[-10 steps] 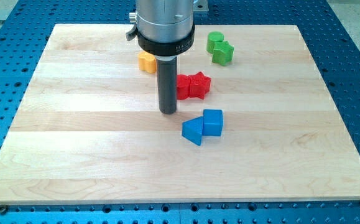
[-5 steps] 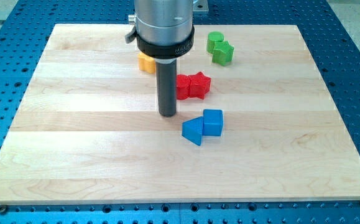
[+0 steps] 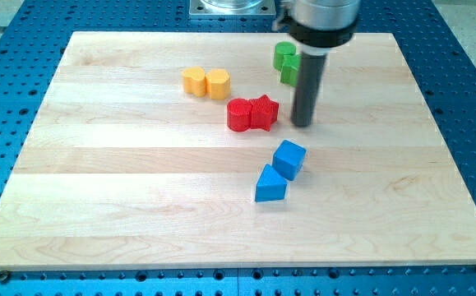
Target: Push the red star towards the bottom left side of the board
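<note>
No legible markings anywhere; my tip [image 3: 302, 124] holds nothing, sits just right of the red star [image 3: 262, 113], no visible contact.

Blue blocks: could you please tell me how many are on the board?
2. A blue cube sits right of centre; a blue triangle lies just below-left of it. None seems hidden.
</note>
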`<state>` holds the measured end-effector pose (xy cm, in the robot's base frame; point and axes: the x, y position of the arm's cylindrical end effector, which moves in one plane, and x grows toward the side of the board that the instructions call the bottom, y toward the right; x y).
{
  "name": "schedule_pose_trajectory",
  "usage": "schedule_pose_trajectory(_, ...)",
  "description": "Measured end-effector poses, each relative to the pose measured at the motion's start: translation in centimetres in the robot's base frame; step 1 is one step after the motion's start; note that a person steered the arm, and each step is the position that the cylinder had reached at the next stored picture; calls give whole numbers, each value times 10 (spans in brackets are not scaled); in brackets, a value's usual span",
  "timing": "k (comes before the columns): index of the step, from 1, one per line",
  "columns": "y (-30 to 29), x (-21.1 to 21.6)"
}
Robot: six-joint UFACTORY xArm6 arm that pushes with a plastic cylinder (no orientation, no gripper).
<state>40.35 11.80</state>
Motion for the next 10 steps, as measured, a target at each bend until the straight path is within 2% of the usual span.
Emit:
schedule_pose_trajectory(1,-88,-2)
schedule_pose_trajectory(2,-107,-6)
schedule_pose_trajectory(3,-171,5)
schedule_pose_trajectory(4,-185,60)
schedule_pose_trajectory(5,-207,90)
schedule_pose_trajectory(6,-151,83)
schedule_pose_trajectory(7,-137,50)
schedule_pose_trajectory(8,-175,32)
schedule_pose_trajectory(9,-257,70)
schedule_pose_trajectory(10,-310,101)
